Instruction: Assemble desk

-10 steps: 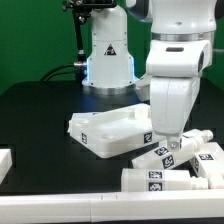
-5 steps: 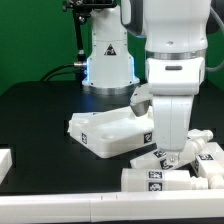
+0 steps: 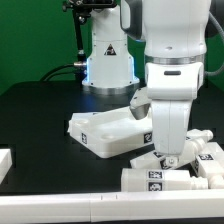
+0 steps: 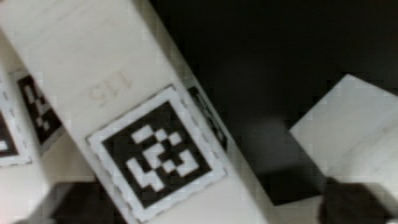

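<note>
The white rimmed desk top point(image 3: 105, 132) lies on the black table. Several white square legs with tags lie in a pile at the exterior view's right, front of the top: one along the front point(image 3: 160, 181), one at the far right point(image 3: 207, 150). My gripper point(image 3: 170, 153) is low over this pile, fingers down around a tagged leg point(image 3: 158, 158). In the wrist view that leg point(image 4: 151, 110) fills the picture and runs between my dark fingertips point(image 4: 71, 200). A gap shows beside it, so my gripper point(image 4: 214, 205) is open. The end of another leg shows beside it.
The robot base point(image 3: 108, 55) stands at the back behind the desk top. A white piece point(image 3: 5, 160) sits at the exterior view's left edge. Another leg point(image 4: 15, 110) lies close against the one between the fingers.
My gripper has come down and shifted slightly towards the exterior view's left, onto the pile of legs. The desk top and legs have not moved.
</note>
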`<state>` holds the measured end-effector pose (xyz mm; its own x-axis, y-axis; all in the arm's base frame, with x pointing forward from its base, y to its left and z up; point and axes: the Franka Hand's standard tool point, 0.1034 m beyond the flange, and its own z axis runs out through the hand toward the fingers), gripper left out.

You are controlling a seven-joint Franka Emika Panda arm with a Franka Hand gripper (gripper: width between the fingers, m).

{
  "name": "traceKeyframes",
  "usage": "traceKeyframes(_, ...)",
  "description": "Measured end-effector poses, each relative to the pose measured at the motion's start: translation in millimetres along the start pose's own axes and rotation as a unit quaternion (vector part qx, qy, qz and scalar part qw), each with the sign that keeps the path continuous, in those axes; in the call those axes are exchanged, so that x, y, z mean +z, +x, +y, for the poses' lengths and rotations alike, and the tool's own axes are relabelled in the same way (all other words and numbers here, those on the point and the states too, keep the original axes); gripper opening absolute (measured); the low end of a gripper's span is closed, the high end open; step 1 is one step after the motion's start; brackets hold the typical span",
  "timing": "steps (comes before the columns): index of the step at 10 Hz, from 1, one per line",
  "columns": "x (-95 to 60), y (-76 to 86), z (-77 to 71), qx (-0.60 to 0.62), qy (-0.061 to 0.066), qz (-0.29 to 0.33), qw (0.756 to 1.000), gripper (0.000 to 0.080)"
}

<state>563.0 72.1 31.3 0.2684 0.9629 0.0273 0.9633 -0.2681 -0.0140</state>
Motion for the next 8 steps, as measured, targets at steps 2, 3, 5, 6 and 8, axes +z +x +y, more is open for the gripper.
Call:
traceKeyframes(2, 0.0, -0.1, 0.1, 0.000, 0.000, 0.000, 1.000, 0.0284)
traceKeyframes(3, -0.3, 0.1, 0.1, 0.000, 0.000, 0.000, 1.000, 0.0284)
traceKeyframes(5, -27.9, -1.4, 1.4, -0.003, 0.006, -0.012, 1.000, 0.0284)
traceKeyframes(6, -50.3, -15.1, 4.4, -0.040, 0.006, -0.019, 0.999, 0.0284)
traceKeyframes(8, -69.7, -52.7, 14.7, -0.058, -0.004, -0.021, 0.998, 0.0284)
